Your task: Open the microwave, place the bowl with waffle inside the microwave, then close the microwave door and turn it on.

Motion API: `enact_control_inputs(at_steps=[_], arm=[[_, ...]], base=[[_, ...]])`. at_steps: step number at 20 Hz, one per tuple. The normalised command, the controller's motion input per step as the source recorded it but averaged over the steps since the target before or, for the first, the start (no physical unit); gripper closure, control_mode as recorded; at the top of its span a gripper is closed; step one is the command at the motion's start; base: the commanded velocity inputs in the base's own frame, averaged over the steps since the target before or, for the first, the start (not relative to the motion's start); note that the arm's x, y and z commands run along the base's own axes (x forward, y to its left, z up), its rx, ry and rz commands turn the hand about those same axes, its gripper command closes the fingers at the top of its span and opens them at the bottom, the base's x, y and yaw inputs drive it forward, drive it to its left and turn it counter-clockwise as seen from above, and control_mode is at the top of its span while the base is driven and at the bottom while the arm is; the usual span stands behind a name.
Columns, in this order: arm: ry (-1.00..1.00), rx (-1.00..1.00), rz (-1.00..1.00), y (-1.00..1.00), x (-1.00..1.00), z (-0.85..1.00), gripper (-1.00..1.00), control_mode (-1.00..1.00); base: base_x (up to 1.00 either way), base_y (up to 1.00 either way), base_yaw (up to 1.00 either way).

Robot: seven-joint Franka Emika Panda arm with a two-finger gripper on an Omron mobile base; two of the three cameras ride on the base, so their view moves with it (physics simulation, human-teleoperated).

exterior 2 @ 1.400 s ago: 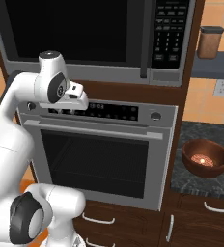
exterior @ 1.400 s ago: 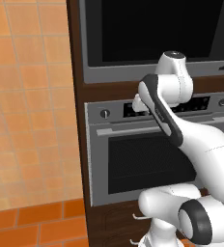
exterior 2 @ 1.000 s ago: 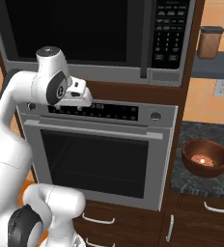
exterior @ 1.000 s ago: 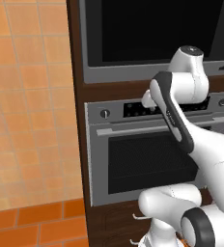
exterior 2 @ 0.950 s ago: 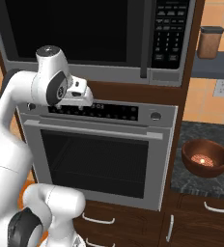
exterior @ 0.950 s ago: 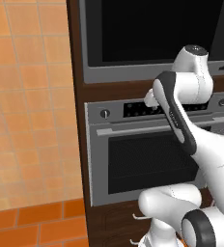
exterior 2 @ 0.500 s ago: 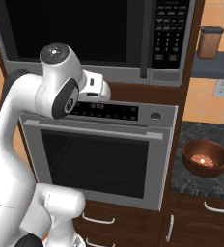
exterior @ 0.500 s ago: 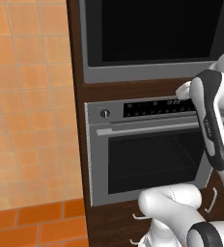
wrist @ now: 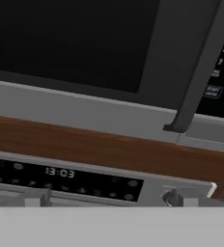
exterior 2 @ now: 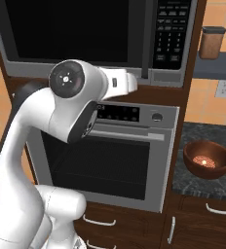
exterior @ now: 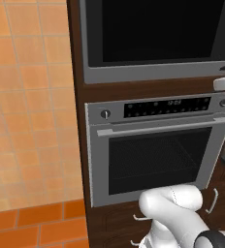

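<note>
The microwave (exterior 2: 85,34) fills the top of the cabinet column, its wide black glass door (wrist: 70,38) shut. A black vertical bar handle (exterior 2: 145,41) runs down the door's right side, beside the keypad (exterior 2: 171,34). My gripper (exterior 2: 134,80) hovers in front of the microwave's lower frame, just left of and below the handle's foot (wrist: 175,126), touching nothing. Its fingertips (wrist: 34,198) stand wide apart, open and empty. The brown bowl (exterior 2: 207,158) with the waffle (exterior 2: 204,160) sits on the dark counter at the right.
Below the microwave is the grey oven (exterior: 153,155) with its display strip (wrist: 61,172), round knobs (exterior 2: 157,117) and horizontal handle (exterior: 158,127). A brown jar (exterior 2: 211,43) stands on a shelf at the upper right. An orange tiled wall (exterior: 32,106) lies left.
The arm has swung right across the oven's panel, carrying the hand from the left-centre of the column to just under the microwave handle's lower end.
</note>
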Motion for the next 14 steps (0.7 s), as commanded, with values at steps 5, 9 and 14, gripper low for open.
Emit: enact_control_inputs(at_steps=[5, 9, 14], arm=[[-0.30, -0.09, -0.01, -0.32, -0.04, 0.37, -1.00, -1.00], [-0.02, 0.04, -0.01, -0.16, 0.00, 0.01, -1.00, -1.00], [0.01, 0.03, 0.00, -0.03, 0.08, 0.02, -1.00, -1.00]], base=[[0.00, 0.00, 0.00], [0.00, 0.00, 0.00], [0.00, 0.00, 0.00]])
